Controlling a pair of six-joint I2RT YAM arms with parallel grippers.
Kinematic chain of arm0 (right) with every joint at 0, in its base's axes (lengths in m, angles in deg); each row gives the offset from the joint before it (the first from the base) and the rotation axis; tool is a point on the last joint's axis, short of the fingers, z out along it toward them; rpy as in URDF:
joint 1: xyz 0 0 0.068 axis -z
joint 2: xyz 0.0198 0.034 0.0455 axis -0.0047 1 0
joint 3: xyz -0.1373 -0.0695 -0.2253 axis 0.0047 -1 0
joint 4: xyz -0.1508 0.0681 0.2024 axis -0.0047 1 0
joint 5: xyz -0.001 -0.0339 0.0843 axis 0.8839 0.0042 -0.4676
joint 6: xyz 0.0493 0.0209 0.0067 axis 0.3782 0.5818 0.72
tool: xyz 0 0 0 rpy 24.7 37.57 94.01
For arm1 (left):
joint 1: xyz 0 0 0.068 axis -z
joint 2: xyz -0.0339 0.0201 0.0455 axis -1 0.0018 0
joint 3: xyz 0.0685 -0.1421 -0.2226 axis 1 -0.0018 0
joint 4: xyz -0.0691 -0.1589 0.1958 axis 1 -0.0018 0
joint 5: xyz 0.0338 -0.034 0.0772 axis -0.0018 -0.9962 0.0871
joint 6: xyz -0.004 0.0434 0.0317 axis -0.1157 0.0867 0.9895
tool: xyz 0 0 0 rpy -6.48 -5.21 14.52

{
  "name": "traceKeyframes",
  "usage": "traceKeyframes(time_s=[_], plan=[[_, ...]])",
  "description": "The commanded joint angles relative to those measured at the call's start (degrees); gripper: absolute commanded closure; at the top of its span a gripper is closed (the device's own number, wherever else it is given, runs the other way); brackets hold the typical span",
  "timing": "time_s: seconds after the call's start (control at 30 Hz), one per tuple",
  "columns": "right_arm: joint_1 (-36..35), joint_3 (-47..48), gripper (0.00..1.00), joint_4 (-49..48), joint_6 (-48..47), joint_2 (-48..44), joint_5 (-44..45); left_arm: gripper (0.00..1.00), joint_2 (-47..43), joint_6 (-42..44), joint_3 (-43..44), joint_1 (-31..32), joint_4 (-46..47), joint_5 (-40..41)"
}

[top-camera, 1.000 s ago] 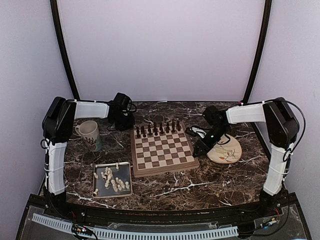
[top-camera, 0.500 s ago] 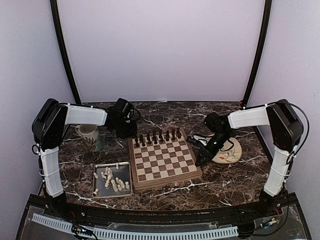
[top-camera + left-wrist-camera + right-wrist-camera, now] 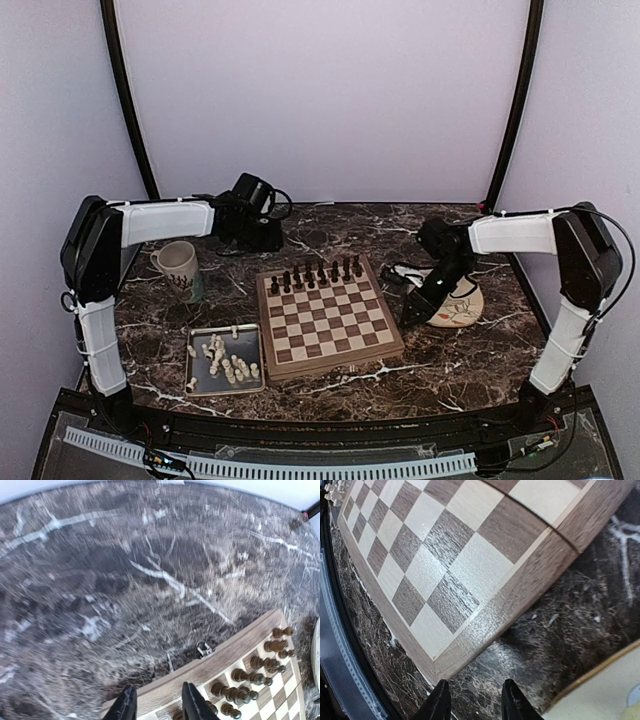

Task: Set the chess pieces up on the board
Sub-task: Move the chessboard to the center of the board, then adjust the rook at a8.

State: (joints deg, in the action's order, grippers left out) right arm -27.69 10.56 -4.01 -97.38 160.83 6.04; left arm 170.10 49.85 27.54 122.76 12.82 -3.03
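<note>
White pieces (image 3: 228, 365), lower-left tray (image 3: 205, 335): likely light, hard, tippy (pinch mid-stem). Left gripper (image 3: 157, 705) and right gripper (image 3: 472, 700) spread, empty.

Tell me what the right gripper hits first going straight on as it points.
Most likely the bare marble table beside the corner of the board; it shows between the fingertips of the right gripper. Depth is unclear, so the board's border could come first.

High rear camera looks down; both close wrist cameras share the board (image 3: 330, 325).

Board (image 3: 445, 580) partly beyond frame edges
</note>
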Motion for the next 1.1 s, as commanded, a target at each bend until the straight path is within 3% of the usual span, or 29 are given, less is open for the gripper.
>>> traceKeyframes(time_s=[0.0,0.17,0.3,0.47,0.8,1.07], plan=[[2.33,3.23,0.64,0.86,-2.03,-5.15,0.23,0.65,-7.08,4.55,3.7,-0.91,-5.63,7.57],[4.08,6.2,0.64,-0.15,-2.49,-8.08,-2.83,0.56,-11.83,10.63,5.16,-1.22,-7.13,7.84],[5.14,6.51,0.63,-3.67,-1.65,-11.33,-4.82,0.47,-17.79,22.82,0.13,-1.14,-4.7,-2.66],[5.68,-0.65,0.63,-10.36,-2.59,-14.53,-5.26,0.5,-14.5,30.17,2.14,-1.08,-16.11,-14.84],[8.16,-12.59,0.63,-20.49,-3.0,-17.51,-5.15,0.53,-8.14,30.7,1.69,-1.07,-20.31,-18.89],[8.56,-14.08,0.64,-21.6,-3.63,-16.84,-5.38,0.58,-1.97,29.33,4.79,-0.93,-21.65,-17.22]])
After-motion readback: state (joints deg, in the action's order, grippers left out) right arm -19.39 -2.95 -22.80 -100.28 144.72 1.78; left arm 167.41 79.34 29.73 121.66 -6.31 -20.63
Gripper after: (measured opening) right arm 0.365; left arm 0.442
